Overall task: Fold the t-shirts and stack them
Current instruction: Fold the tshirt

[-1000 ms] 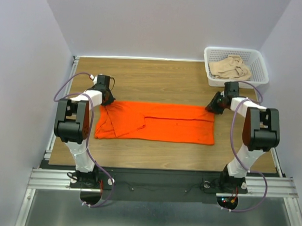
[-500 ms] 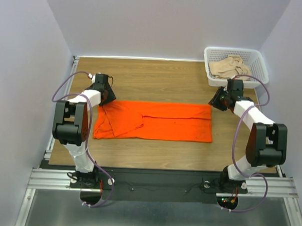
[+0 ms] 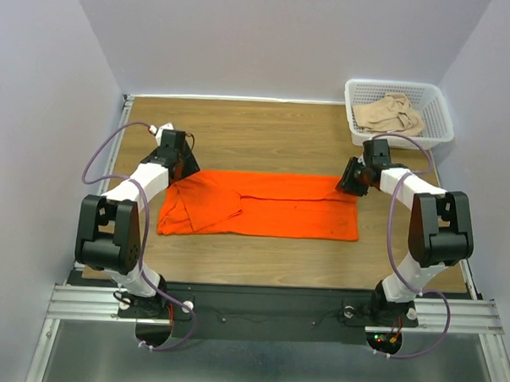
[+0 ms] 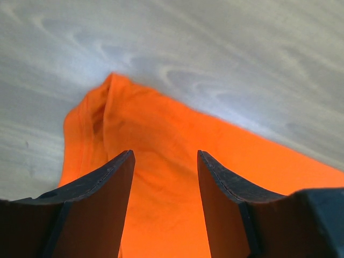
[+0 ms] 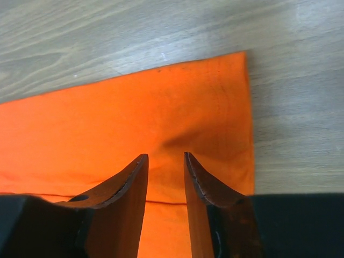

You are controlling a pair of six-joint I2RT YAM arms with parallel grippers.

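Orange t-shirt (image 3: 271,209) is lying flat on the desk (image 3: 266,128). Wrist views are showing the left hand (image 4: 164,155) and right hand (image 5: 165,156) released above it.

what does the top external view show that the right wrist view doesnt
Only top external: the white basket holding the beige t-shirt, and the left gripper at the far left corner of the orange t-shirt. Only right wrist: the right gripper close up, a narrow gap between its fingers, and a thin line across the cloth. Both: the orange t-shirt, its far right corner, the right gripper, the wooden table.
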